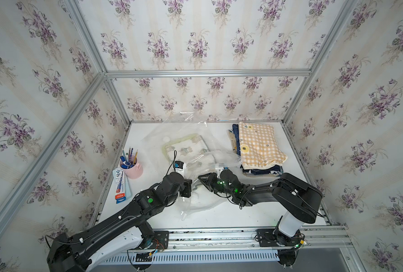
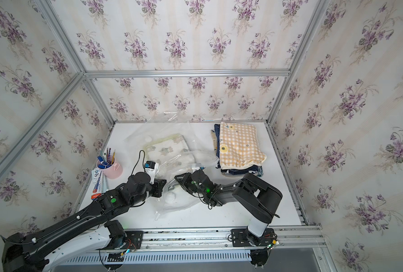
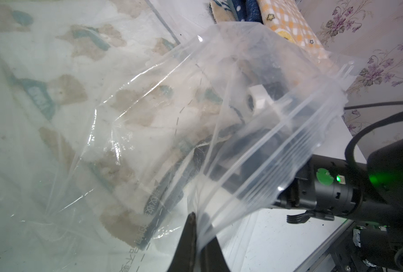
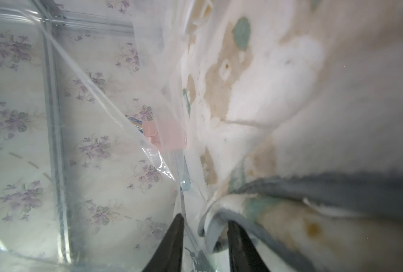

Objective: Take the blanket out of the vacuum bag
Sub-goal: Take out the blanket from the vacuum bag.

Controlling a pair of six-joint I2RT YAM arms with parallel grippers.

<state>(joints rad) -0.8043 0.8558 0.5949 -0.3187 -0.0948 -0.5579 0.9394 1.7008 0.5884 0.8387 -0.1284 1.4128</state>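
Right wrist view showed the hem of the bear-print blanket [image 4: 278, 82] between the parted jaws of my right gripper [image 4: 205, 220], inside the vacuum bag [image 3: 243, 141], whose mouth my left gripper [image 3: 199, 215] pinched. I judged I should clamp deep, then pull straight out.

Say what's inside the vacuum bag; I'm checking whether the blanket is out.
A bear-print blanket lies inside the vacuum bag, the right gripper straddling its edge. Its underside is hidden.
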